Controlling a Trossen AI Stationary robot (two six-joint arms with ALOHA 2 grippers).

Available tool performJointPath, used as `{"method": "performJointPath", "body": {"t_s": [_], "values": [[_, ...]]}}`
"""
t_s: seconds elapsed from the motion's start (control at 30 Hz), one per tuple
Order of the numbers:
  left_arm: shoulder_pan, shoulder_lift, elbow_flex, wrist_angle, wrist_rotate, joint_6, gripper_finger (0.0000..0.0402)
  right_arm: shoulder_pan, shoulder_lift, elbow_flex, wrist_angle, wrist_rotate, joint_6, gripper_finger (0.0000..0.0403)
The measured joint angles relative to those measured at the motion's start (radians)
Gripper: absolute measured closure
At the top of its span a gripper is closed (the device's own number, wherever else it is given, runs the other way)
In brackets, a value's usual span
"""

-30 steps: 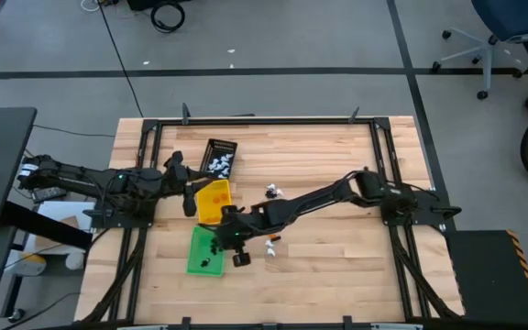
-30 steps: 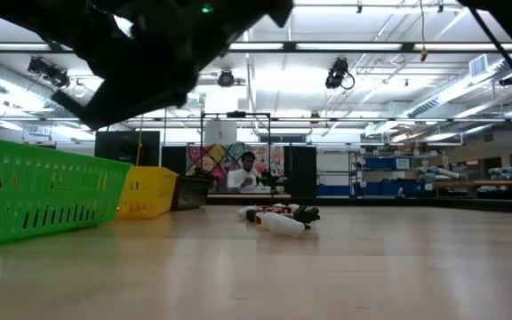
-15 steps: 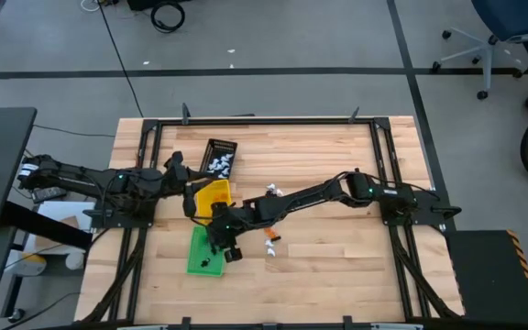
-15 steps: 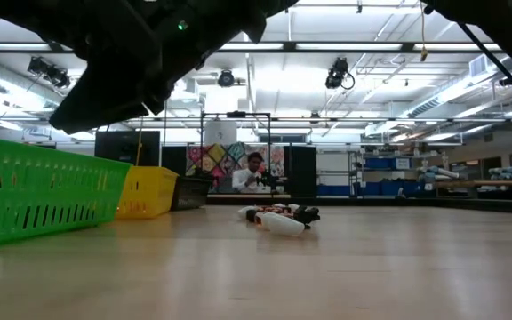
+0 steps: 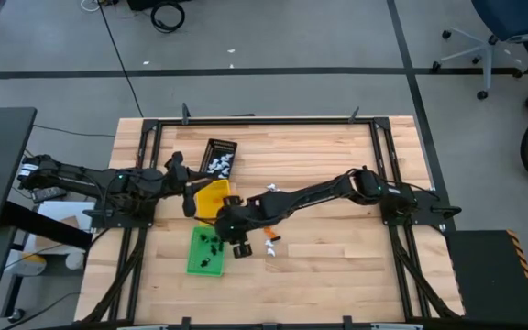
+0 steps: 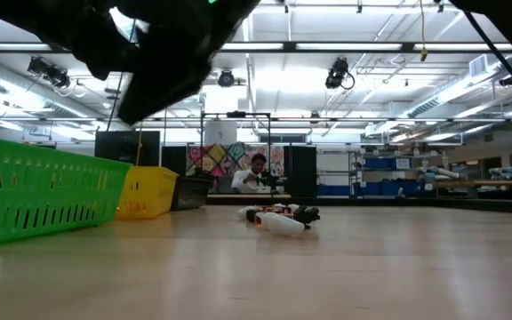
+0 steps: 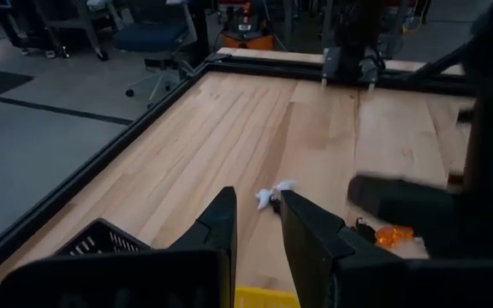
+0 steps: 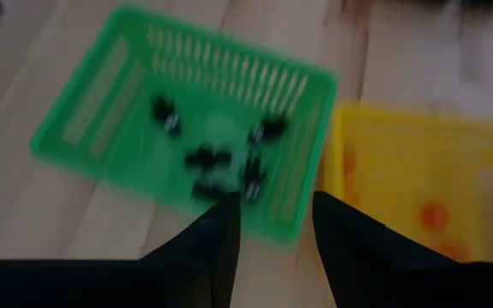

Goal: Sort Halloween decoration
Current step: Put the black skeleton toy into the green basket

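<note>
Right claw (image 8: 268, 227): fingers spread with a clear gap, nothing pinched between them; in the high view it (image 5: 237, 246) hangs at the green tray's edge, just beside the yellow tray.
Why there: my guess is that a black piece belongs in green, so the spread fingers at this tray suit a drop; whether one has just gone in I cannot tell.
Green tray (image 8: 101, 111): holds several small black trinkets (image 8: 221, 158), bunched near the middle, so black goes here.
Yellow tray (image 8: 452, 162): touching or almost touching the green one; orange pieces (image 8: 435, 214) lie inside, blurred.
Black tray (image 5: 219, 157): farther up the surface (image 5: 337, 266), past the yellow tray, with white trinkets (image 5: 218, 164) in it.
Unsorted pile (image 5: 270, 244): a few trinkets loose on the bare wood just beside the right claw; another small cluster (image 5: 272, 191) lies nearer the surface's middle. The low view shows a white and dark heap (image 6: 278, 219) resting flat on the wood.
Left claw (image 7: 258, 221): fingers apart with a narrow gap, holding nothing; it (image 5: 189, 197) waits at the yellow tray's left edge, clear of the right arm's path.
Progress: partly sorted by colour, with loose pieces left.
Next call: likely a reach to the near pile; the pieces are tiny, so a pinch needs careful centring.
Background: a person (image 6: 256, 173) far behind the surface, apart from the work.
</note>
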Motion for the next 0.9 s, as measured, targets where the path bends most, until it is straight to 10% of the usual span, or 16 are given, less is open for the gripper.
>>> {"method": "performJointPath", "body": {"t_s": [0.3,0.9], "values": [[0.0,0.0,0.0,-0.01,0.007,0.009,0.0333,0.032,-0.033,-0.001,-0.423,0.036,0.21,0.0252],[0.0,0.0,0.0,-0.004,0.007,0.032,0.0333,0.053,-0.033,-0.048,-0.652,0.142,0.349,0.0252]]}}
